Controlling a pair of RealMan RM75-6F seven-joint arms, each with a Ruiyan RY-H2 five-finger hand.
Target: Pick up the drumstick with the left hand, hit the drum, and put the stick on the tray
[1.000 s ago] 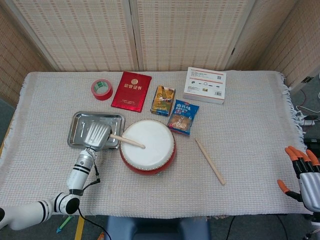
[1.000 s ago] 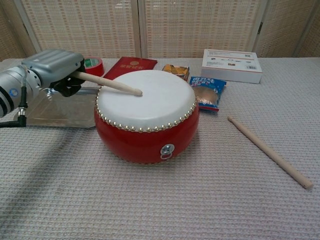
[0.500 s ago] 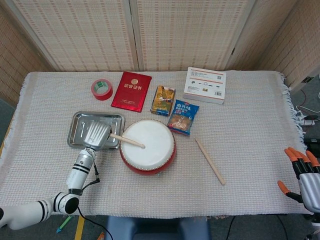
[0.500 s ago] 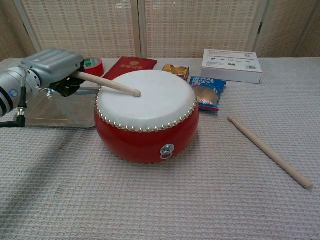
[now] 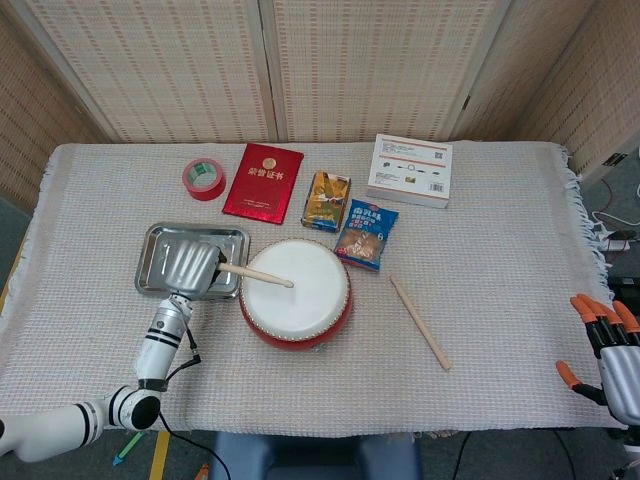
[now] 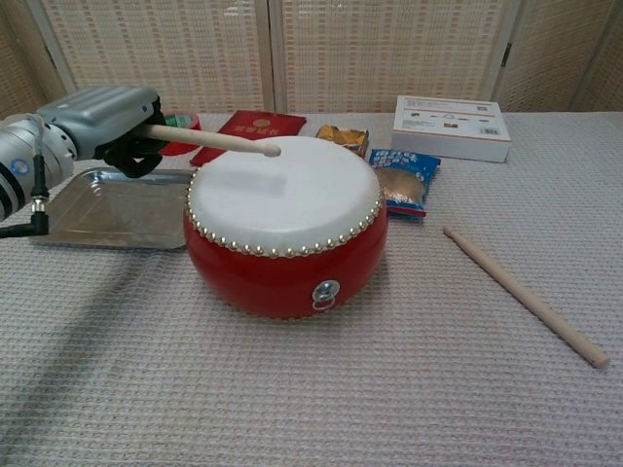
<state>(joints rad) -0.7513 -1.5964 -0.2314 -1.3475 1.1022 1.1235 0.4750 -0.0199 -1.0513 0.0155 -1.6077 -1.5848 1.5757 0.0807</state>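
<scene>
Chest view shows the left hand (image 6: 97,122) with its fingers wrapped round the butt of the drumstick (image 6: 219,142), whose tip hangs just above the white skin of the drum (image 6: 284,222); the metal tray (image 6: 107,207) lies beside the drum under that hand; the stick looks light, stiff and smooth, likely to roll, so a hold near the butt suits striking; right hand (image 5: 612,362) idle, fingers spread, holding nothing.
</scene>
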